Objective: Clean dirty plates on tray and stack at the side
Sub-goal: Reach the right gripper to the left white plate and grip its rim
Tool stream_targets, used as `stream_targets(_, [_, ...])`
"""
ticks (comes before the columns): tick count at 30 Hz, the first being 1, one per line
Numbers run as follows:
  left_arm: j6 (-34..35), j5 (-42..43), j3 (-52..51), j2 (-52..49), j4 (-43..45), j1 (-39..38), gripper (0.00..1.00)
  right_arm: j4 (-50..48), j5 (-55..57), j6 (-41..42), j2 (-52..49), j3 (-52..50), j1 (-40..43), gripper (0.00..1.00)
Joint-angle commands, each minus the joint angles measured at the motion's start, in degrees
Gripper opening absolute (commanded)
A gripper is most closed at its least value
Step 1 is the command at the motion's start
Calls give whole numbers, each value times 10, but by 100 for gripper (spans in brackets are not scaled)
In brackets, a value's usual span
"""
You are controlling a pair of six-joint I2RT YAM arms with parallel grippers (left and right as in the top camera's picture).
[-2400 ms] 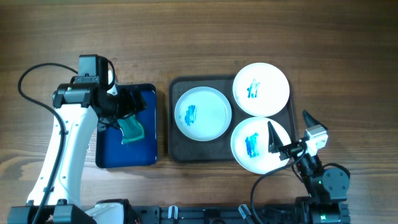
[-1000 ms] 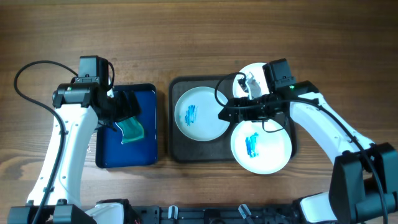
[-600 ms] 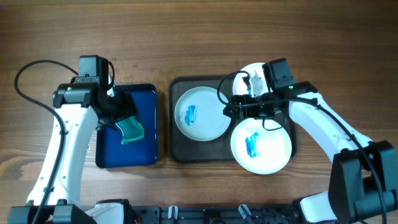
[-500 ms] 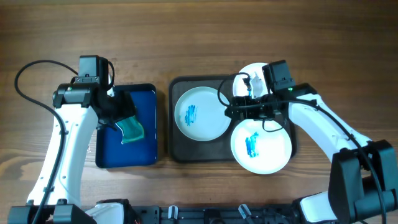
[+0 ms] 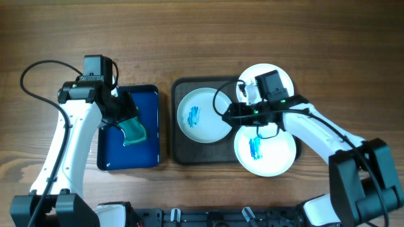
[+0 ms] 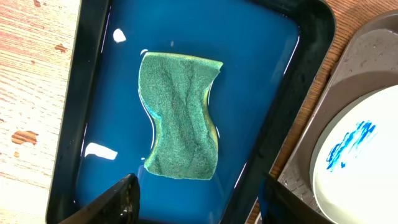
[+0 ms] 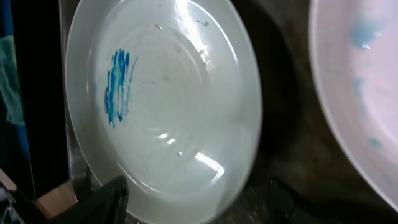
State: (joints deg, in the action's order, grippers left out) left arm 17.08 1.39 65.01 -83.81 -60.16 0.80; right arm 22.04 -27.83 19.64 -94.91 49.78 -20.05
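- right gripper (image 7: 199,196): fingers wide apart, nothing held. they straddle the right rim of the left plate (image 7: 168,106); can't tell if either pad touches it.
- left gripper (image 6: 200,194): part open and empty, hanging over the sponge (image 6: 181,118), which lies flat in the blue tray (image 6: 297,87) toward the left edge of the desk (image 5: 202,38).
- all three plates sit on the dark tray (image 5: 183,150), right of desk centre, each with a blue smear; nothing is stacked at the side yet.
- risk: the rim is thin, glossy and sloped, so a shallow pinch may slip and drop the plate back on the tray.
- risk: the near plate (image 5: 268,151) and far plate (image 5: 284,85) sit just beside the left one by the right arm's fingers; a tilted lift or wide fingers could knock or drag them.
- risk: the blue tray looks wet. a waterlogged sponge could sag or squirt out of the grip, and it would drip on the desk.
- risk: the arms must meet between the trays, so poor timing could make them clash.
- risk: a one-sided rim hold gives little support, so the wipe could twist the plate loose.
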Motion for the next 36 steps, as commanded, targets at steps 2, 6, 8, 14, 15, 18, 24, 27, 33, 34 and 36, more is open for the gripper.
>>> stream_targets(2, [1, 5, -5, -5, 2, -2, 55, -30, 24, 84, -50, -7, -16, 63])
stream_targets(6, [1, 5, -5, -5, 1, -2, 55, -45, 31, 117, -92, -7, -16, 51])
stream_targets(8, [1, 5, -5, -5, 1, -2, 52, -47, 39, 128, -110, -7, -16, 43])
stream_targets(14, [1, 5, -5, -5, 1, -2, 26, -45, 50, 136, -117, -7, -16, 15])
stream_targets(15, [1, 5, -5, -5, 1, -2, 20, -45, 54, 136, -117, -7, -16, 12])
stream_targets(18, [1, 5, -5, -5, -7, -2, 11, -44, 56, 136, -117, -7, -16, 6])
stream_targets(24, [-7, 9, -5, -5, -23, -2, 25, -44, 56, 135, -117, -7, -16, 6])
stream_targets(27, [-8, 10, -7, -7, -23, -2, 49, -42, 56, 134, -117, -7, -16, 7])
stream_targets(33, [-8, 10, -46, -9, -7, -2, 49, -42, 51, 133, -117, -7, -16, 9])
stream_targets(34, [-8, 10, -54, -9, 0, -2, 49, -42, 51, 134, -117, -7, -16, 9])
stream_targets(36, [-8, 11, -68, -10, 14, -2, 51, -42, 51, 133, -117, -7, -16, 10])
